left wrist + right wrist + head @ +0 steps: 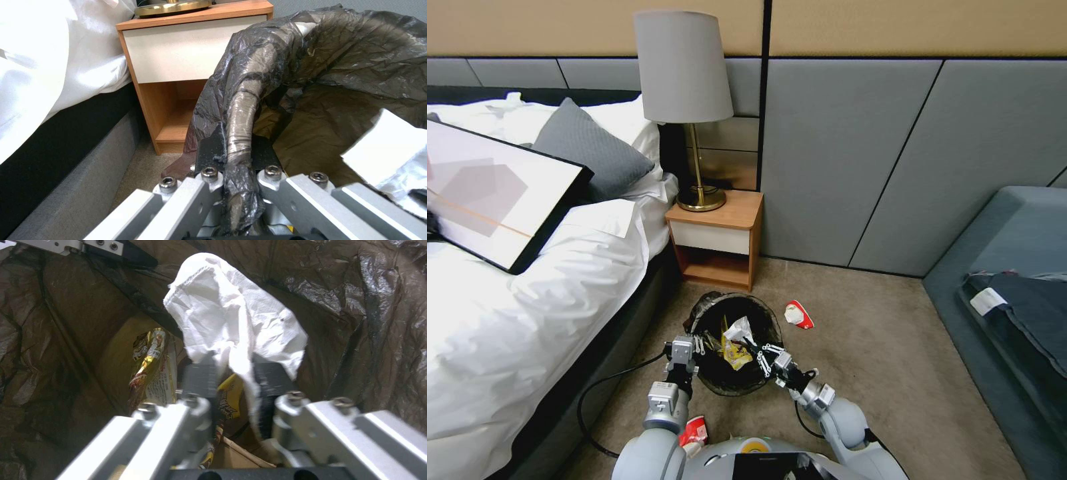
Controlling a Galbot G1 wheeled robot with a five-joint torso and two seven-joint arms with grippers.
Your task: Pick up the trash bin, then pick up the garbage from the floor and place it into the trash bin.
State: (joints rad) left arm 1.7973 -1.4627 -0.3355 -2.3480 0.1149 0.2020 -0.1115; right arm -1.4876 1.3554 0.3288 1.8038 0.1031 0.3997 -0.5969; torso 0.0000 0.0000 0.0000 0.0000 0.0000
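On the left, the bed (527, 300) runs close beside the work place, and the left claw (684, 347) is closed on the near-left rim of the trash bin (735, 343), pinching the black liner (240, 110) that is folded over that rim. The bin is between the bed and the open carpet, in front of the nightstand (717, 240), and I cannot tell if it rests on the floor or is lifted a little. The first risk, I think, is here: the grip seems to take much loose plastic, so the liner could slide or tear and the bin could tilt or drop. Inside the bin lie yellow snack packets (149, 363), which could spill out if it tips. Further to the right, the right claw (231, 373) is inside the mouth of the bin with its jaws narrow on a white paper scrap (231, 316). The paper is soft and hangs around the fingers, so it may stick to them when they open, or come out again with the claw. The claw is also near the liner wall and could catch it. On the carpet to the right of the bin, well apart from both claws, a red-and-white wrapper (798, 314) is not yet collected, and another red piece (695, 430) lies close to the robot body, where the base could roll over it.
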